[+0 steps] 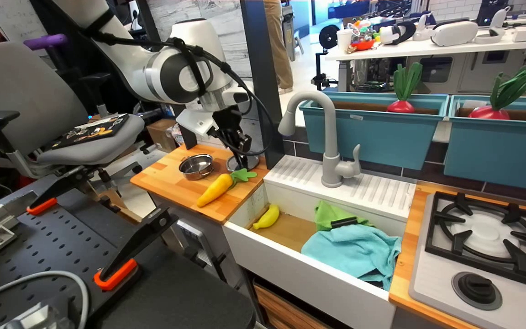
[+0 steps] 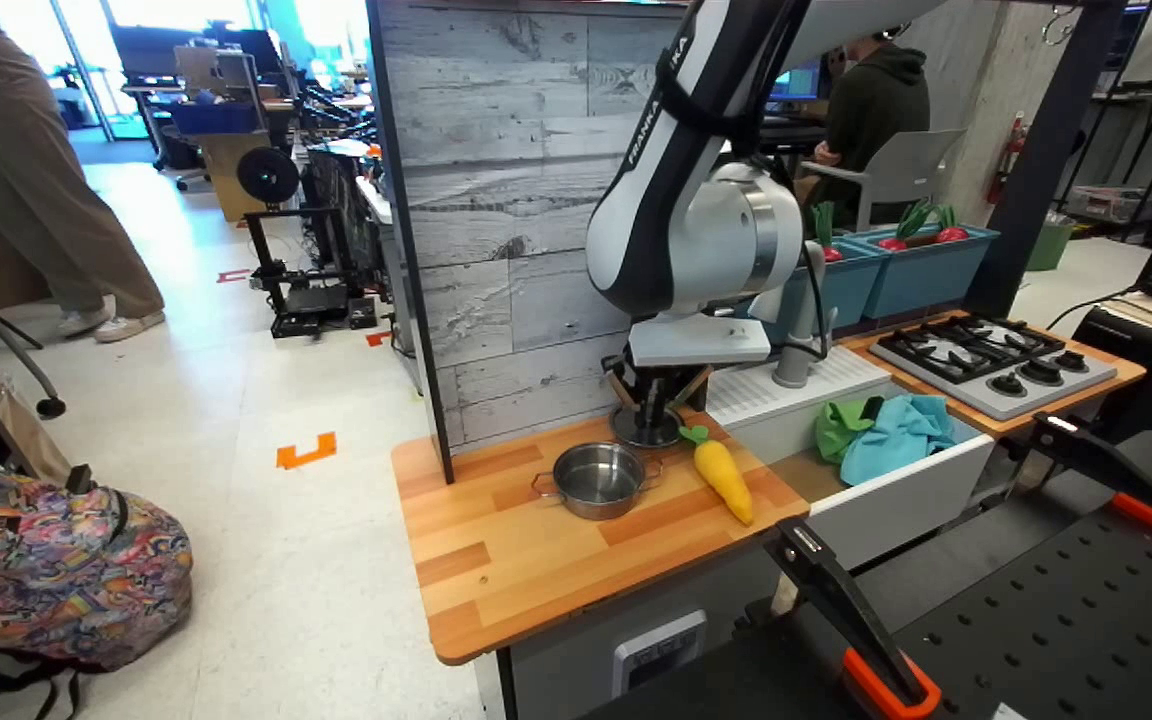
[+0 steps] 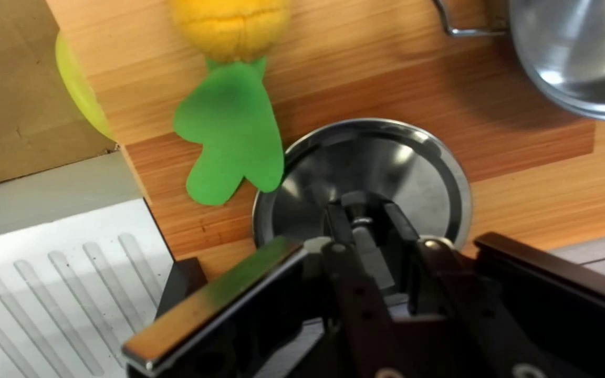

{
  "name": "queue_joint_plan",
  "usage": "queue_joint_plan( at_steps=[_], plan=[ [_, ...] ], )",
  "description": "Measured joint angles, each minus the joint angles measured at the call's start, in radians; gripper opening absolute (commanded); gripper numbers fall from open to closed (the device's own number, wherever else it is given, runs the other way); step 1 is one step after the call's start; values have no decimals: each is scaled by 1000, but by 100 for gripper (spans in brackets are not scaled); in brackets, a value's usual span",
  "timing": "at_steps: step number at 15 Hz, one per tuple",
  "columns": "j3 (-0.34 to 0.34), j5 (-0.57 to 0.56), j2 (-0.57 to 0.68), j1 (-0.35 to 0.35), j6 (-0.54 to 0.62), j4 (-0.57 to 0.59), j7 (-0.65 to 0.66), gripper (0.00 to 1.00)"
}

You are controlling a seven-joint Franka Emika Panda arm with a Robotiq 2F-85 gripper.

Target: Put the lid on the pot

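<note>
The lid is a shiny silver disc with a dark knob. It lies on the wooden counter by the wall panel, in both exterior views and in the wrist view. My gripper points down at its middle; it also shows in an exterior view. In the wrist view the fingers are close together on either side of the knob and look shut on it. The small silver pot stands uncovered beside the lid, also in an exterior view and partly in the wrist view.
A yellow-orange carrot toy lies beside pot and lid; its green leaf overlaps the lid's rim in the wrist view. The sink holds a banana and cloths. A faucet and wall panel stand close.
</note>
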Motion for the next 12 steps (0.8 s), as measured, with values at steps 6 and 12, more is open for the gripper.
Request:
queue_joint_plan(
  at_steps=[6, 12],
  plan=[
    [17, 0, -117, -14, 7, -112, -42, 5],
    [50, -21, -216, -7, 15, -234, -87, 5]
  ],
)
